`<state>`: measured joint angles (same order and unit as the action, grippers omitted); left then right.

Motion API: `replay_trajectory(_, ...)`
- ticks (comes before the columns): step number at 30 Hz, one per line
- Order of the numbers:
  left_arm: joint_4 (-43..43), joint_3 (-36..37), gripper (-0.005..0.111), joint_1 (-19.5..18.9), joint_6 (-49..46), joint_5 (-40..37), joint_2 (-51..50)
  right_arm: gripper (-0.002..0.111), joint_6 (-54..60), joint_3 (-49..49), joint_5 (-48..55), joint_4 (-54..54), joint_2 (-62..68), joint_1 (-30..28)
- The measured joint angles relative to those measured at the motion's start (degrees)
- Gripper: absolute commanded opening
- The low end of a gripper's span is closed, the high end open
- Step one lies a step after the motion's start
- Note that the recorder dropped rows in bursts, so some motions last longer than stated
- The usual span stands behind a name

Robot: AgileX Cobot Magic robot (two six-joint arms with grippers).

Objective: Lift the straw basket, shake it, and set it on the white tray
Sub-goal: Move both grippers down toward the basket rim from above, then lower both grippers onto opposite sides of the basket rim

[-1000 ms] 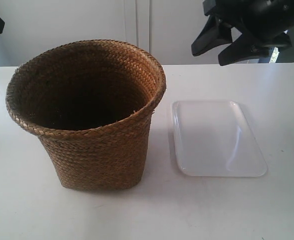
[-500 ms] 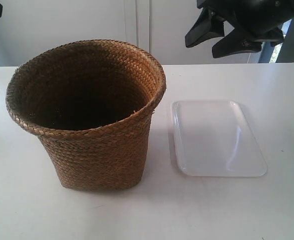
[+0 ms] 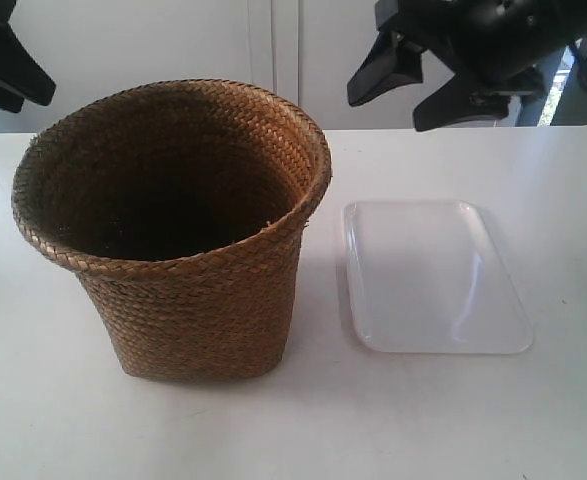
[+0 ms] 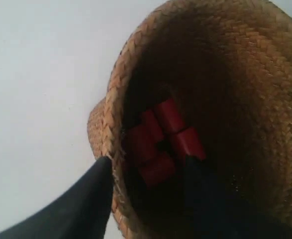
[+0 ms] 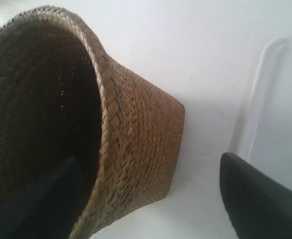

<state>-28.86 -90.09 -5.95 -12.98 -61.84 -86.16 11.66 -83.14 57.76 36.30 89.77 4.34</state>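
Standing upright on the table [image 3: 73, 420] just beside the tray [image 3: 433, 280], the basket [image 3: 188, 300] holds red blocks [image 4: 160, 137] and is not yet lifted. Left gripper [image 4: 146, 167] and right gripper [image 5: 148, 162] both gape, each lined up astride the rim. Best to lower both evenly, then pinch opposite walls together so it rises level.

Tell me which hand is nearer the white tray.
Right. The right hand hangs over the straw basket rim next to the white tray; the left hand hangs over another part of the rim, no tray in view.
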Motion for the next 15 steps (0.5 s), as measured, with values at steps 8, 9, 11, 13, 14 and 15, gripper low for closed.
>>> replay_trajectory(8, -1.45, 0.00, 0.061, 0.00, 0.00, -2.65, -1.27, 0.074, 0.00, -1.59, -1.24, 2.17, 4.21, 2.51)
replay_trajectory(9, -1.45, 0.00, 0.061, 0.00, 0.00, -2.65, -1.27, 0.074, 0.00, -1.79, -1.24, 2.27, 4.64, 2.62)
replay_trajectory(11, -1.24, 0.00, 0.061, 0.00, 0.00, -2.65, -1.37, 0.074, 0.00, -2.23, -1.24, 2.50, 6.02, 3.39)
replay_trajectory(13, -1.24, -0.04, 0.061, 0.00, 0.00, -2.76, -2.02, 0.074, 0.00, -2.60, -1.24, 2.61, 6.63, 4.30)
replay_trajectory(14, -1.24, -0.04, 0.061, 0.00, 0.00, -2.80, -2.77, 0.074, 0.00, -2.98, -1.12, 2.50, 6.78, 4.87)
replay_trajectory(15, -1.24, -0.04, 0.061, 0.21, 0.00, -2.80, -3.45, 0.074, 0.00, -3.24, -1.12, 2.50, 6.78, 5.26)
